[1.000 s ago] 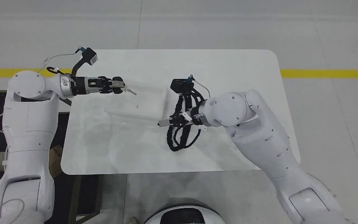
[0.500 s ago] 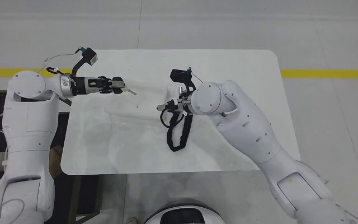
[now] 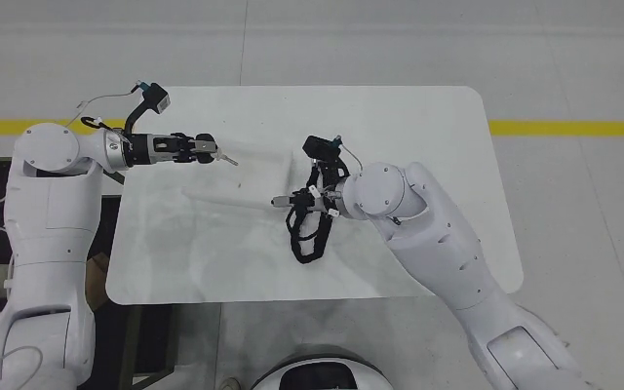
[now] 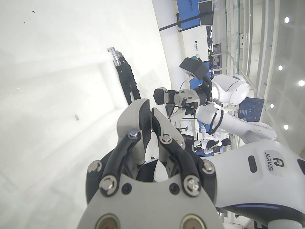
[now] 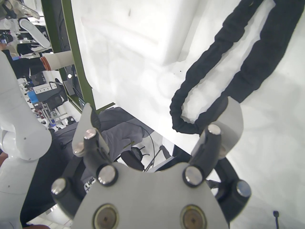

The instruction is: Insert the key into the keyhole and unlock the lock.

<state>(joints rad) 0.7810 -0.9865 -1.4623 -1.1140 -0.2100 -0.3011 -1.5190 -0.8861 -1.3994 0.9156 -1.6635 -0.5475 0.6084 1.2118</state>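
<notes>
My left gripper [image 3: 209, 148] hangs over the table's left part, shut on a small metal key [image 3: 227, 157]; the key's thin edge shows between the pads [image 4: 151, 115]. A black cable lock [image 3: 310, 234] lies in a long loop at mid-table, and its metal head [image 4: 114, 55] rests at the cable's far end. My right gripper [image 3: 304, 205] hovers well above the cable, fingers spread wide and open with nothing between them [image 5: 158, 117]. One finger [image 5: 230, 117] overlaps the cable loop [image 5: 214, 72].
The white table [image 3: 419, 127] has a raised crease [image 3: 224, 202] running between the two arms. A green frame [image 5: 71, 48] stands past the table's near-left edge. A small speck [image 4: 76, 117] lies on the cover.
My right gripper swung toward the table's far side, then came partway back over the cable. The cable loop stayed as it was. The left arm with the key stayed still.
</notes>
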